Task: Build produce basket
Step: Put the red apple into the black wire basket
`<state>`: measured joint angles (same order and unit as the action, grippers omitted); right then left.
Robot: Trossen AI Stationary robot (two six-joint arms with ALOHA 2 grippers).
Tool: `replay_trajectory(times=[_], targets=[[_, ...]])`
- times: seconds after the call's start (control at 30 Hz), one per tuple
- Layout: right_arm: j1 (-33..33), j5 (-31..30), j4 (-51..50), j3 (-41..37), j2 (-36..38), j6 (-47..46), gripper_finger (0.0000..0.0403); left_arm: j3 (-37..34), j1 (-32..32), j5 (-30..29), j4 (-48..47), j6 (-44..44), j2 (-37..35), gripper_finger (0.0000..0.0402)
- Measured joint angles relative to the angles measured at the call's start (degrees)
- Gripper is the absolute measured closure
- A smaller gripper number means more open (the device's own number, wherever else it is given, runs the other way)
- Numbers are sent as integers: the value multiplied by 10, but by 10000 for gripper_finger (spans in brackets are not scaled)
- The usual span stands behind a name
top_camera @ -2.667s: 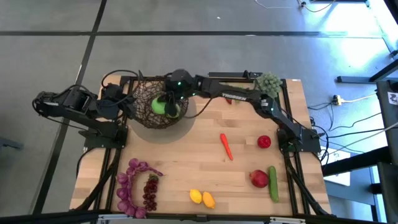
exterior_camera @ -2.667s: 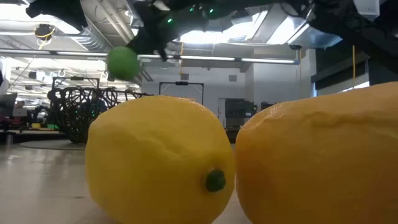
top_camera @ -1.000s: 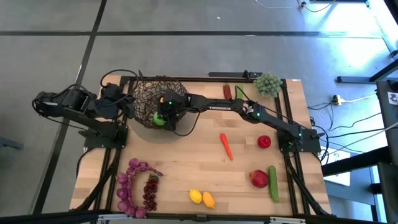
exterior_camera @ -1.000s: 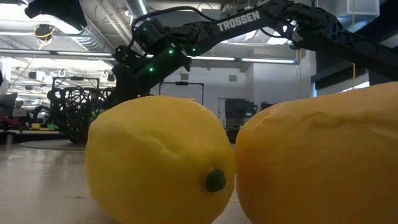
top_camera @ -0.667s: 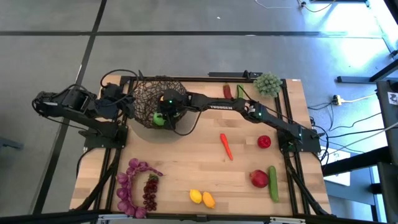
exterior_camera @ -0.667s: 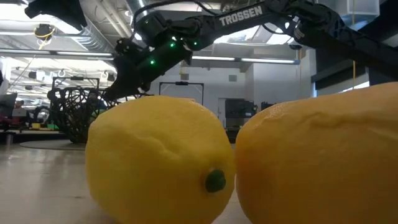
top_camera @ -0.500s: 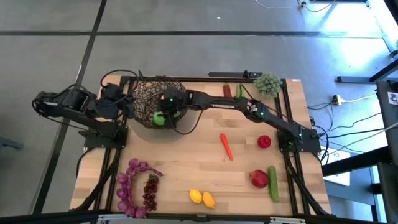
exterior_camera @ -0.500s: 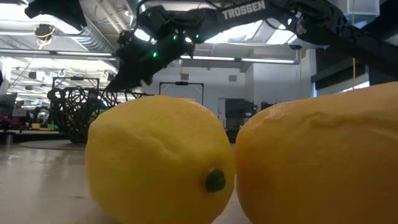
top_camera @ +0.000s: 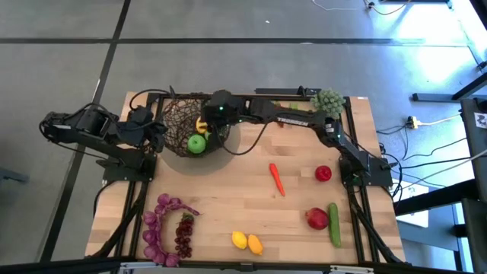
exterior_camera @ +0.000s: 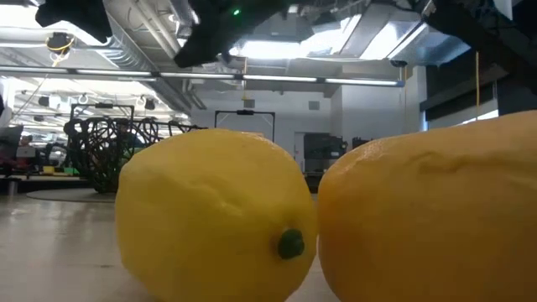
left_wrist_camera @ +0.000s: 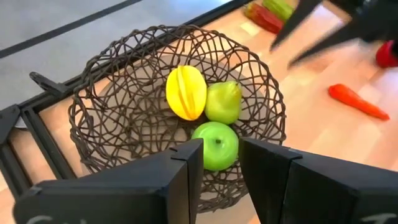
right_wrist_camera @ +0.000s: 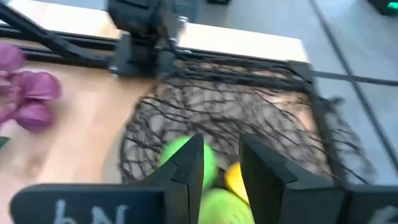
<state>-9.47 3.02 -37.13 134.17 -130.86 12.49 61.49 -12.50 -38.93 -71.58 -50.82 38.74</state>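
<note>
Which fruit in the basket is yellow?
The ridged yellow fruit in the dark wire basket. The pear-shaped one and the round apple beside it are green.

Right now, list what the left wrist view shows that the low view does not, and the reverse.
Only the left wrist view: the basket's contents, a green apple, a yellow ribbed fruit and a pale green pear-shaped fruit, plus the carrot. Only the low view: two yellow fruits filling the foreground, room behind. Both: the basket and the right arm above it.
</note>
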Motion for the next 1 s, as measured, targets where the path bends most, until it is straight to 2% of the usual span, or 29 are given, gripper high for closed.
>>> replay_trajectory(times=[0.3, 0.53, 0.77, 0.9, 1.0], targets=[[6, -89, -139, 0, 87, -24, 306, 0, 0, 3, 0, 3, 0, 309], [28, -95, -297, 0, 142, -61, 306, 0, 0, 3, 1, 4, 0, 309], [59, -93, -472, 0, 166, -47, 306, 0, 0, 4, 4, 4, 0, 309], [68, -50, -534, -1, 179, -67, 306, 0, 0, 8, 5, 4, 1, 309], [74, 39, -531, -5, 204, -76, 306, 0, 0, 8, 6, 4, 2, 309]])
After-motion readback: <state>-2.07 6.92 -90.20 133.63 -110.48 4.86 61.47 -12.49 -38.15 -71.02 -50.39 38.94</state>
